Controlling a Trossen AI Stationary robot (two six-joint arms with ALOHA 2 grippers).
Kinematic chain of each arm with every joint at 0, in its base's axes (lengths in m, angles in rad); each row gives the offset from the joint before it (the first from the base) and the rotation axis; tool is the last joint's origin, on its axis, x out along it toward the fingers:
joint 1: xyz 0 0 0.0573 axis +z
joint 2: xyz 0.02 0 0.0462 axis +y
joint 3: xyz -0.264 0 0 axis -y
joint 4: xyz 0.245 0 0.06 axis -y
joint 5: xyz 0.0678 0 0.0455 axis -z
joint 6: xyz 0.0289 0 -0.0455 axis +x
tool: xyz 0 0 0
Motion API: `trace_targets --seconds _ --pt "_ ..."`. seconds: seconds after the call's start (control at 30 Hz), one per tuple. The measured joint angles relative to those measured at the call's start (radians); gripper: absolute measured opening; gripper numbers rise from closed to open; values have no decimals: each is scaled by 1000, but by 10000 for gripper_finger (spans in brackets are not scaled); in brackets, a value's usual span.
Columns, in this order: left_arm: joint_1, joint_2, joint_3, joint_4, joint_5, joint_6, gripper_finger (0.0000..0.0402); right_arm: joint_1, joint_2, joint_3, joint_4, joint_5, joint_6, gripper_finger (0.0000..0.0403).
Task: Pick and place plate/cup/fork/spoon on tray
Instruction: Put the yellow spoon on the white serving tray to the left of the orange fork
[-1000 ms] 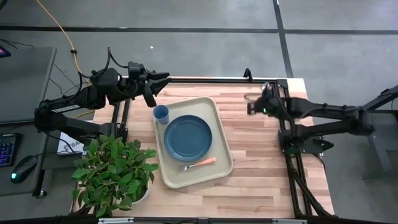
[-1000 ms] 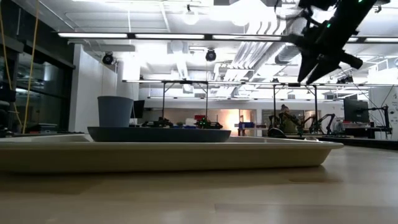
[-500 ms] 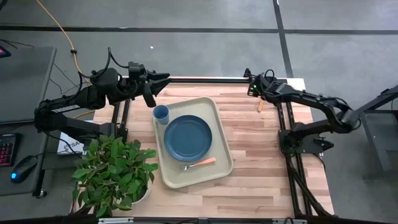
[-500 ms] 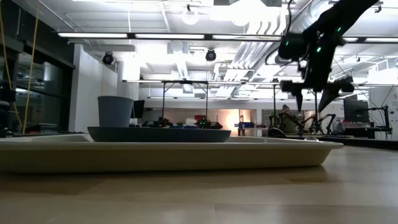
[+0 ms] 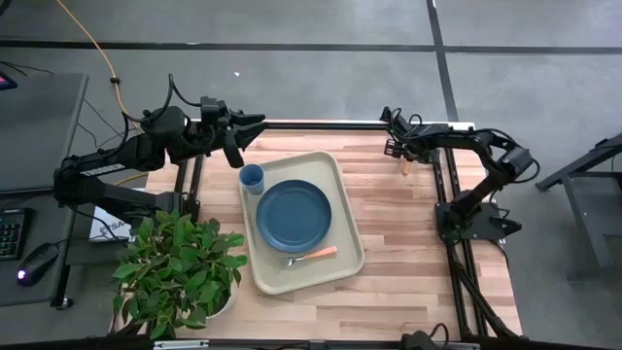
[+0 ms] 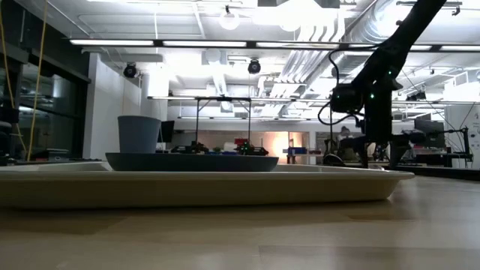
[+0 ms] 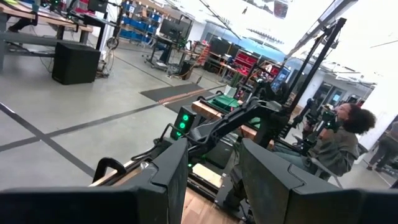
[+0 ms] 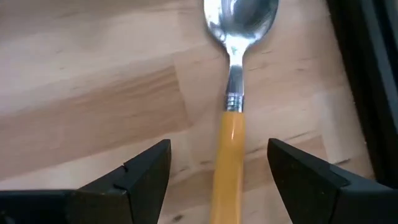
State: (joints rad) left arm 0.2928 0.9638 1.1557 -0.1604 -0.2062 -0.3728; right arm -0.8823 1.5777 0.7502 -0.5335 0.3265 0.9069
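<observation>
the right hand [image 8: 219, 180] hangs open over the spoon [image 8: 231, 106], which lies flat on the counter [image 5: 408, 243] well right of the tray [image 5: 352, 228]. closing off-centre could skid the slim handle away. its long axis runs between the fingers, bowl pointing ahead of them.

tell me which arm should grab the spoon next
The right arm. Its pincer is open and hangs directly over the spoon, one finger on each side of the orange handle, at the table's far right corner. The left pincer waits beyond the tray, far from the spoon.
</observation>
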Motion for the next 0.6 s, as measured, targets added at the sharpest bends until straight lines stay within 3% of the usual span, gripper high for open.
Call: trace_targets --seconds 0.2,0.47,0.6 --pt "0 0 0 0 2 -1 129 5 24 2 8 -14 12 204" --pt "0 0 0 0 22 -18 129 35 82 10 36 -73 -9 31" --pt "0 0 0 0 23 -18 129 95 43 2 33 -65 -27 26"
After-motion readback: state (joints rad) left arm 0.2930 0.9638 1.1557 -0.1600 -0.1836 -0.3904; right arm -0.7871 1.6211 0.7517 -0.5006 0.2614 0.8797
